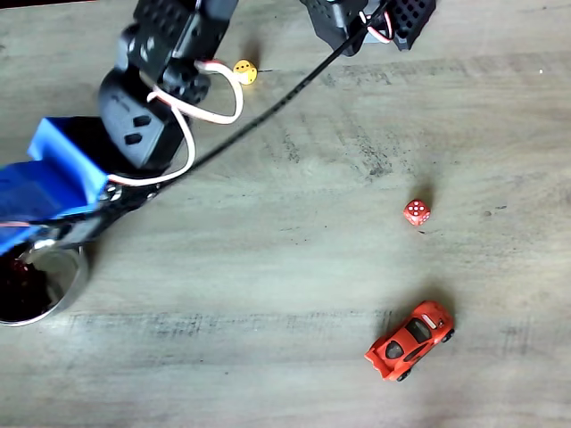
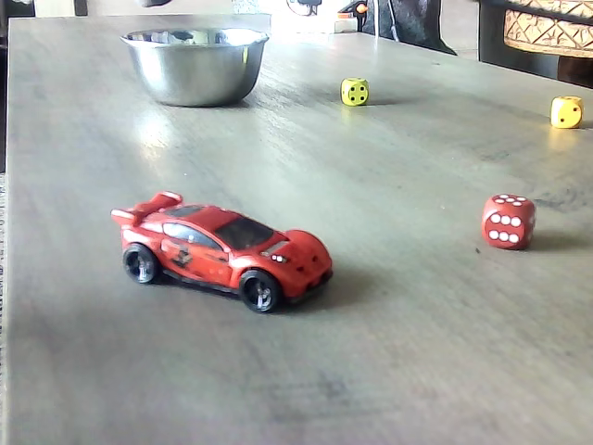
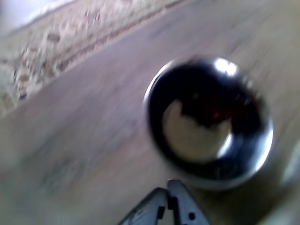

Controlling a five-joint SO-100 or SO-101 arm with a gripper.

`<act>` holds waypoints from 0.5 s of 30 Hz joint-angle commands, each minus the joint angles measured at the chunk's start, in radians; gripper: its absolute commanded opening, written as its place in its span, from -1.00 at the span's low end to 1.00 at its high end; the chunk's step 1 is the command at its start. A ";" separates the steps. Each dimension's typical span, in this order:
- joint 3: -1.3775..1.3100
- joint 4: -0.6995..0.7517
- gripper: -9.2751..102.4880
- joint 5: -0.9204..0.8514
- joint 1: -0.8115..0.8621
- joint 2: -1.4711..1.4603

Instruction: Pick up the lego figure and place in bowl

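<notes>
- We logged the bowl (image 1: 62,294) at the left edge of the top-down fixed view, partly under the arm's blue part (image 1: 53,174); its inside looked dark with reddish patches.
- In the wrist view the bowl (image 3: 159,84) was blurred; a small red spot showed in its dark interior, amid a pale reflection. We could not confirm this as the lego figure, and we found it nowhere on the desk (image 2: 389,306).
- In the low fixed view the bowl (image 2: 196,69) stood at the far end of the desk, its contents hidden by the wall.
- The jaws (image 3: 168,185) appeared pressed together at the bottom of the wrist view, tips meeting, nothing seen between them, just beside the bowl's near rim.
- Also on the desk: a red-orange toy car (image 2: 222,248), a red die (image 2: 508,221), two yellow dice (image 2: 354,91) (image 2: 566,111), all well apart from the bowl.
</notes>
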 commanded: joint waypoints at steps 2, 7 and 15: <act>-0.055 0.282 -0.84 0.011 -0.064 0.175; -0.043 0.526 -0.84 0.011 -0.164 0.304; -0.041 0.842 -0.84 0.061 -0.341 0.477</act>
